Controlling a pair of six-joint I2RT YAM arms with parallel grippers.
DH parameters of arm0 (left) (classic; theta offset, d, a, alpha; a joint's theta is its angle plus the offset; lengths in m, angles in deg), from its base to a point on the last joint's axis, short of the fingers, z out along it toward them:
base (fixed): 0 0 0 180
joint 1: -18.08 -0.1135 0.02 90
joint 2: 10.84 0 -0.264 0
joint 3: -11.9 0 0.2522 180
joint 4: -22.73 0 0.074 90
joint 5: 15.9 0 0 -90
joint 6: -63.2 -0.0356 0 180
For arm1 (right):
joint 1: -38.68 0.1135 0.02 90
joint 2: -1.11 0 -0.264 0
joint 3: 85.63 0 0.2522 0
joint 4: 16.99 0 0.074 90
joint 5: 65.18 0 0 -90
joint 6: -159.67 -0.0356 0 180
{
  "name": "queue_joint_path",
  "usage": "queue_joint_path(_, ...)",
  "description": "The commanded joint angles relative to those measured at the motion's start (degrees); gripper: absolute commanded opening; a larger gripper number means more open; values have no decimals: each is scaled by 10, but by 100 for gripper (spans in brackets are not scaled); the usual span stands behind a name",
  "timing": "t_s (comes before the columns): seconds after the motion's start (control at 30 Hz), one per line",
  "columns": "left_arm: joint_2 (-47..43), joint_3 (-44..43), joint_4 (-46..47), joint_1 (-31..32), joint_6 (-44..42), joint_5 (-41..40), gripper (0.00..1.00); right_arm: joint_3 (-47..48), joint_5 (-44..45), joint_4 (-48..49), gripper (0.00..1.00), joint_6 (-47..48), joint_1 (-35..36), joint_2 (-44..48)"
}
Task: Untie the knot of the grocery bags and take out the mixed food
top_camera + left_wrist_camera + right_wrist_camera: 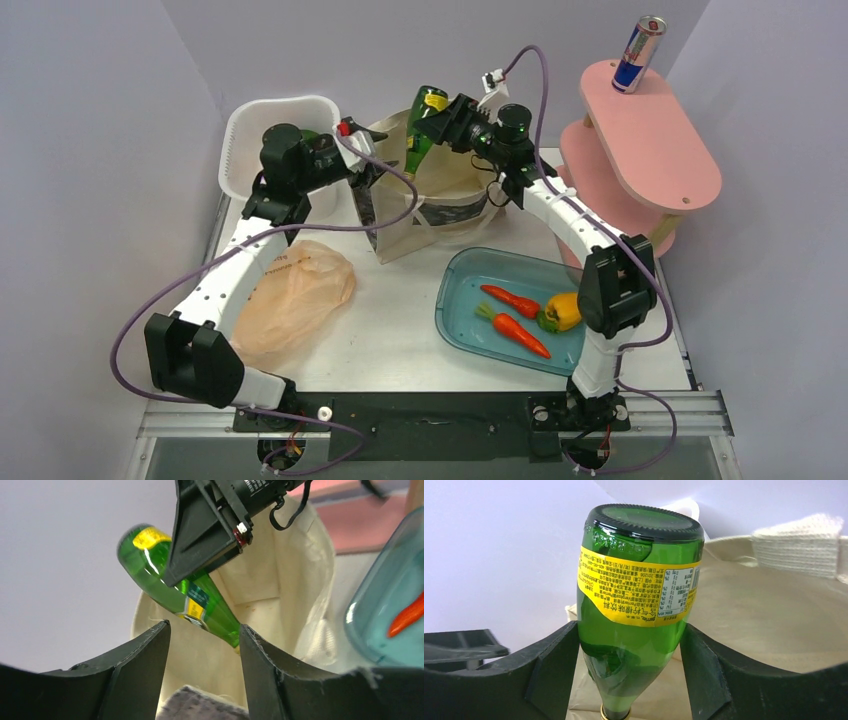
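Note:
My right gripper point(447, 124) is shut on a green bottle point(420, 135) with a yellow label, held neck-down over the open cream canvas tote point(440, 215). In the right wrist view the bottle point(639, 605) fills the gap between the fingers, my right gripper point(629, 630) clamping its shoulder. My left gripper point(365, 168) is at the tote's left rim; in its wrist view grey fabric of the tote point(200, 705) sits between the fingers, under my left gripper point(202, 630). The peach-orange plastic bag point(295, 290) lies flattened at the left; its knot does not show. A carrot and a red chili pepper lie in the tray.
A teal tray point(455, 300) at the right front also holds a yellow pepper point(562, 312). A pink two-tier shelf point(650, 130) at the back right carries a blue-silver can point(638, 55). A white basket point(260, 130) stands at the back left.

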Motion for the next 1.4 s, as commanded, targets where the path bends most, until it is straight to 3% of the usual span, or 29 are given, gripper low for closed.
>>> queue_joint_path(0.0,5,-36,47,-2,254,-21,54,66,17,143,0,-23,0,84)
queue_joint_path(0.1,12,-39,51,2,395,-29,56,78,22,149,0,-24,-1,80)
queue_joint_path(0.27,45,-74,9,5,497,-97,58,99,28,155,0,-29,-2,71)
queue_joint_path(0.63,85,-126,-57,17,505,-117,60,106,16,162,0,-42,5,79)
queue_joint_path(1.03,110,-146,-4,41,532,-130,62,106,2,163,0,-72,26,91)
queue_joint_path(1.1,113,-155,-4,41,534,-124,53,105,1,164,0,-76,31,94)
queue_joint_path(1.17,110,-159,-3,41,536,-119,23,104,1,162,0,-80,35,97)
queue_joint_path(1.23,98,-155,3,41,537,-117,3,102,3,161,0,-83,39,101)
queue_joint_path(1.37,51,-130,-14,41,503,-117,0,92,6,162,0,-76,38,108)
